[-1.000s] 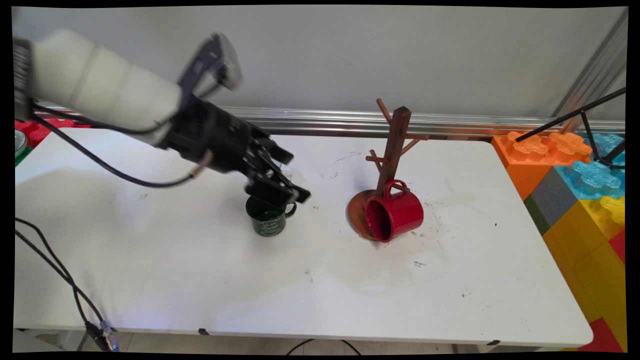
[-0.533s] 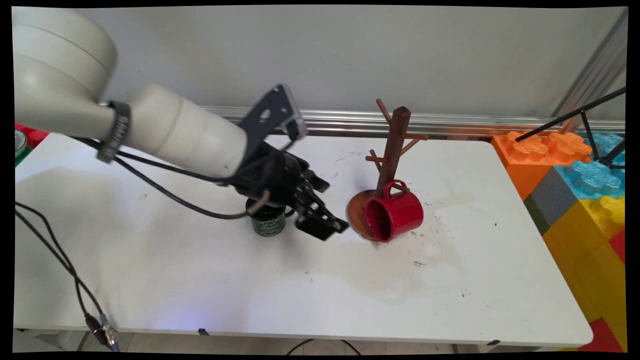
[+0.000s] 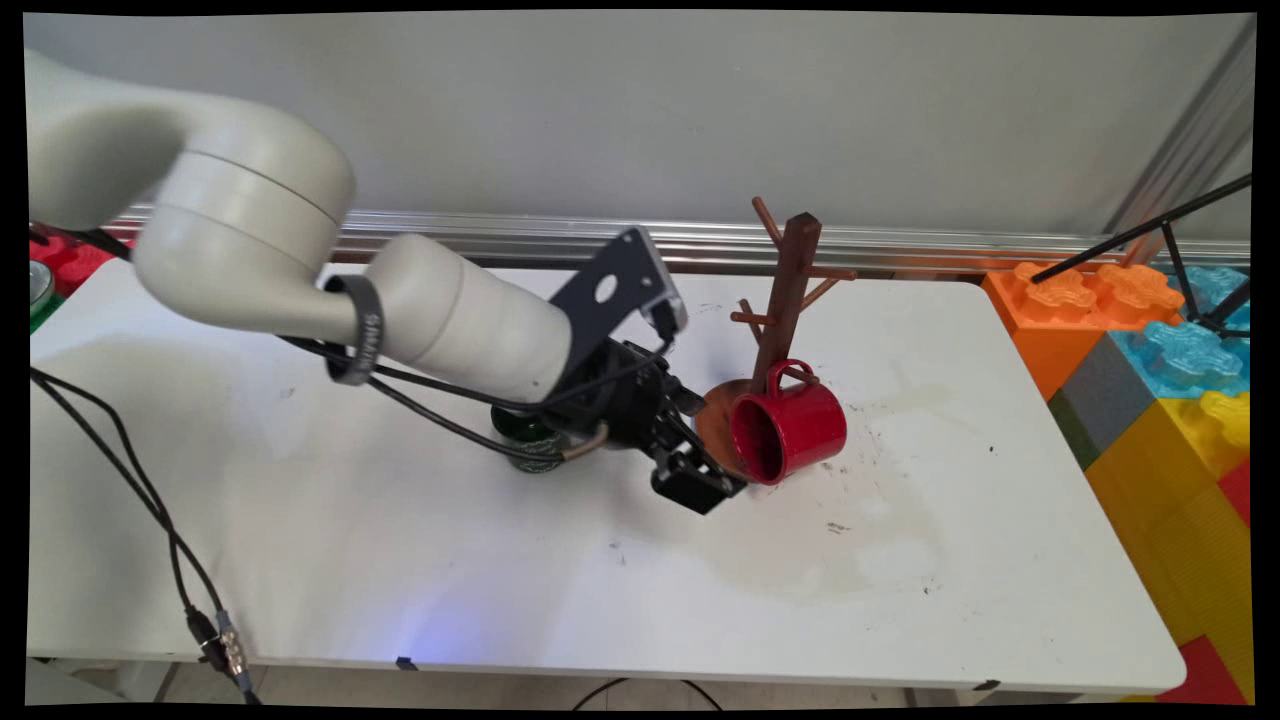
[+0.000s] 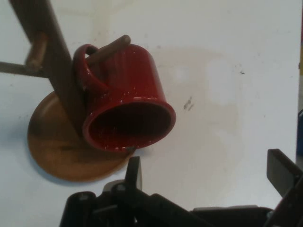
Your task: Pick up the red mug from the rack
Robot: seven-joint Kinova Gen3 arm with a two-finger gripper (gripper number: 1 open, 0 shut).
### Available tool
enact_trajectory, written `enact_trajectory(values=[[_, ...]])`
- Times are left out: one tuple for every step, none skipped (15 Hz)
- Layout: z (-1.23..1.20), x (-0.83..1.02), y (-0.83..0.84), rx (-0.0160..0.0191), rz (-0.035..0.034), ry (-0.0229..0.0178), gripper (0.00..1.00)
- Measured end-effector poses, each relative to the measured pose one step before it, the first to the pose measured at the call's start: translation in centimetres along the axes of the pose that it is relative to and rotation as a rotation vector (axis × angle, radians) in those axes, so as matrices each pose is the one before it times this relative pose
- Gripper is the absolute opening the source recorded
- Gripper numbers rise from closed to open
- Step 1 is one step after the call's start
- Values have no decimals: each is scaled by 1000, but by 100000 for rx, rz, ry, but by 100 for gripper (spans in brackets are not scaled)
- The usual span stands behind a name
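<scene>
The dark green mug is mostly hidden behind the arm's wrist, so only part of its wall and rim shows (its lettering cannot be read). In the hand view the wooden mug tree is cut off at the top and left edges, and the red mug covers part of its round base. The right finger runs out of the hand view at the right edge.

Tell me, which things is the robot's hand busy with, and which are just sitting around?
Near the hand: open gripper, red mug hanging on a peg of the wooden mug tree.
Just sitting: green mug behind the arm, big toy blocks beside the table.
</scene>
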Motion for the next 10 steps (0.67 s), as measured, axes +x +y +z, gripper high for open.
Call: enact_trajectory(values=[[523, 27, 99, -171, 1574, -254, 100], [507, 35, 116, -107, 2697, -334, 100], [252, 5, 80, -13, 2135, -311, 100], [372, 24, 156, 58, 3990, -510, 100], [242, 51, 176, 70, 3789, -385, 100], [200, 53, 191, 86, 3821, -313, 100], [146, 35, 151, 100, 2997, -248, 100], [122, 23, 132, 154, 2819, -237, 100], [113, 27, 121, 164, 2672, -213, 100], [105, 12, 103, 165, 2485, -235, 100]])
